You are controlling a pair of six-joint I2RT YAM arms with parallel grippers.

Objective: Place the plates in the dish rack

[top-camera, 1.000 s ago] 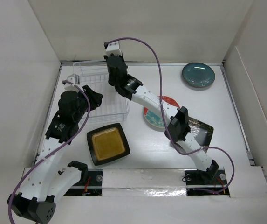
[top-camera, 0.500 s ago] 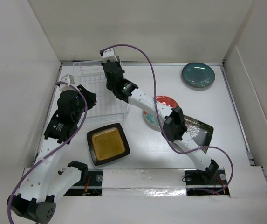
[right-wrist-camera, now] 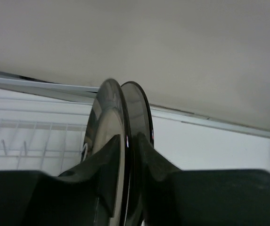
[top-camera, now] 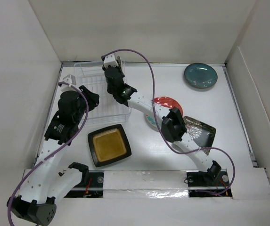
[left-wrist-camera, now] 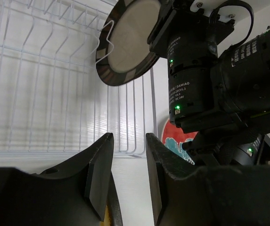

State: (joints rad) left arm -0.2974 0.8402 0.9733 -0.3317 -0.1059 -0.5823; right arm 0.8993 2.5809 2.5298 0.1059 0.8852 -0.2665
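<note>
My right gripper (top-camera: 112, 66) (right-wrist-camera: 131, 157) is letting go of the black-gold-rimmed round plate (right-wrist-camera: 107, 113). The plate stands on edge in the back right part of the wire dish rack (top-camera: 93, 84). The left wrist view shows this plate (left-wrist-camera: 130, 40) tilted in the rack wires (left-wrist-camera: 40, 94). My left gripper (top-camera: 92, 98) (left-wrist-camera: 127, 179) is open and empty at the rack's front. On the table lie the dark-brown amber-centred square plate (top-camera: 109, 145), the red-patterned plate (top-camera: 167, 102), the black floral square plate (top-camera: 201, 132) and the teal plate (top-camera: 200, 76). The cream-centred plate is in view in the rack.
White walls close the table in at the back (top-camera: 139, 28), the left and the right. My right arm (top-camera: 146, 103) stretches across the middle and covers part of the red-patterned plate.
My right arm has carried the plate a little left and down into the rack's back right corner. My left gripper has shifted slightly left.
</note>
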